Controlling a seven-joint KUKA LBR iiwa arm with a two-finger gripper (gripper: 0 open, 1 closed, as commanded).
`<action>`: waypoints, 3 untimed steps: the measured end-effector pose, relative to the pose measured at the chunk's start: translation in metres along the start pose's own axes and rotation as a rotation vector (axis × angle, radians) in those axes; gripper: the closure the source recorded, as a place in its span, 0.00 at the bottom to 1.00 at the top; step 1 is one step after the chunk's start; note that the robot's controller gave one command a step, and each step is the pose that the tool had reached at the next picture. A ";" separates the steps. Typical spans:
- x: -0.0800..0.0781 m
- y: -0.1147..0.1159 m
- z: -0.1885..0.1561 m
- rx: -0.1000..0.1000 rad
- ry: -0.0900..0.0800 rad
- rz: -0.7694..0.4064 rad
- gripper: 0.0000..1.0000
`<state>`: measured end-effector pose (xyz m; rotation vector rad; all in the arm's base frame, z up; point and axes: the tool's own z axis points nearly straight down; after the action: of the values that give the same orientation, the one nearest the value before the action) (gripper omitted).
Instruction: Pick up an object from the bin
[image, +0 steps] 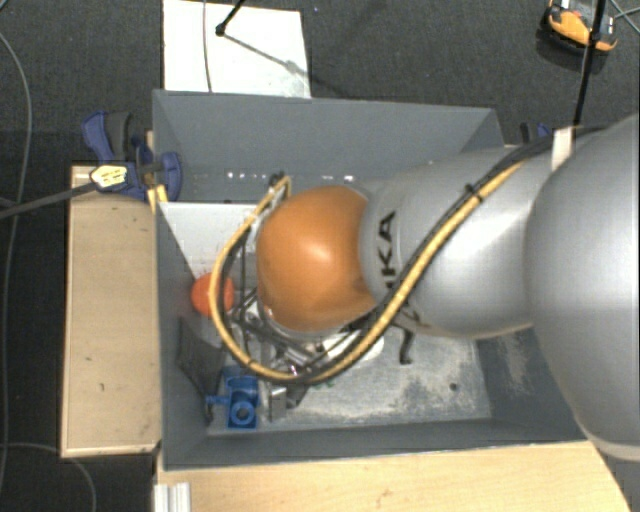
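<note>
My gripper (264, 345) hangs low over the bin's left part, mostly hidden under the arm's orange cover. An orange round thing (210, 293) lies just to its left against the bin's left wall. A blue plastic piece (236, 402) sits at the front left corner, just below the gripper. A dark grey flat thing (196, 358) lies left of the gripper, between the orange thing and the blue piece.
A small black piece (406, 346) lies on the bin floor right of the gripper, at the arm's edge. The arm and its cables cover the middle and right of the bin. Bare speckled floor shows along the front right.
</note>
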<state>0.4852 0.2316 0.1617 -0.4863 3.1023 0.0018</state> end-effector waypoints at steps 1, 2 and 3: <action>-0.006 0.014 0.023 0.001 -0.003 -0.144 0.00; -0.002 0.023 0.092 0.000 -0.005 -0.411 0.00; -0.001 0.021 0.089 0.000 -0.009 -0.505 1.00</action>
<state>0.4797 0.2525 0.0730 -1.2428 2.8737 0.0032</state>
